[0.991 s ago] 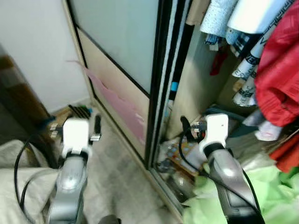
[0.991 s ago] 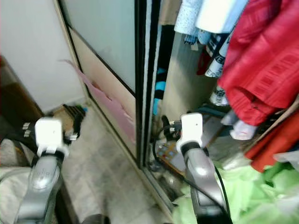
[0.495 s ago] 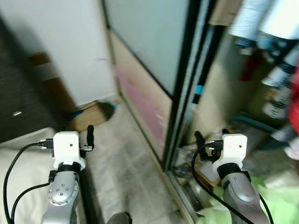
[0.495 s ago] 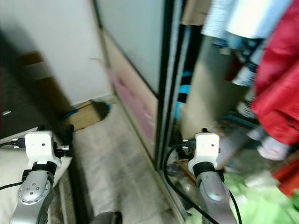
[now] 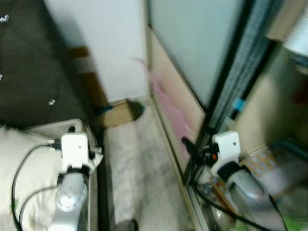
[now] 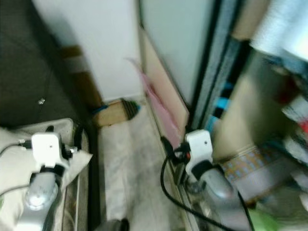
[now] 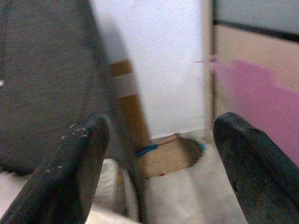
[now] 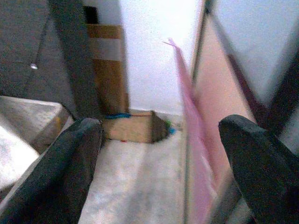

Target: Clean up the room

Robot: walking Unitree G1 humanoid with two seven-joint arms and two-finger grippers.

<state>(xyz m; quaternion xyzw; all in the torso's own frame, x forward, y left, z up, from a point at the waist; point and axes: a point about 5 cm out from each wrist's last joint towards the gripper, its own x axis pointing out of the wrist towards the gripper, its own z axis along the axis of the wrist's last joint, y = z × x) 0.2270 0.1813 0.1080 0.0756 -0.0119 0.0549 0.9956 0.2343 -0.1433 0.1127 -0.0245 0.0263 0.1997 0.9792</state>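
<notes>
We judge this as a search step in tidying the room: nothing is picked up yet, and both arms are held out in front as we face a narrow strip of pale floor [image 5: 139, 168] between a cream-covered bed [image 5: 29, 159] on the left and a sliding wardrobe door with a frosted glass panel [image 5: 192, 57] on the right.

The left tool [image 7: 159, 172] and the right tool [image 8: 163, 168] are both spread wide and hold nothing.

The likeliest thing to clear is the flat brown cardboard box [image 5: 118, 111] lying at the far end of the floor against the white wall [image 5: 106, 43]. Next we keep turning left, towards the bed, with the arms still held up.

The wrist views show a blue strip on that box and a pink sheet [image 8: 191, 126] leaning on the wardrobe; the head views show the open wardrobe's cluttered bottom on the right.
</notes>
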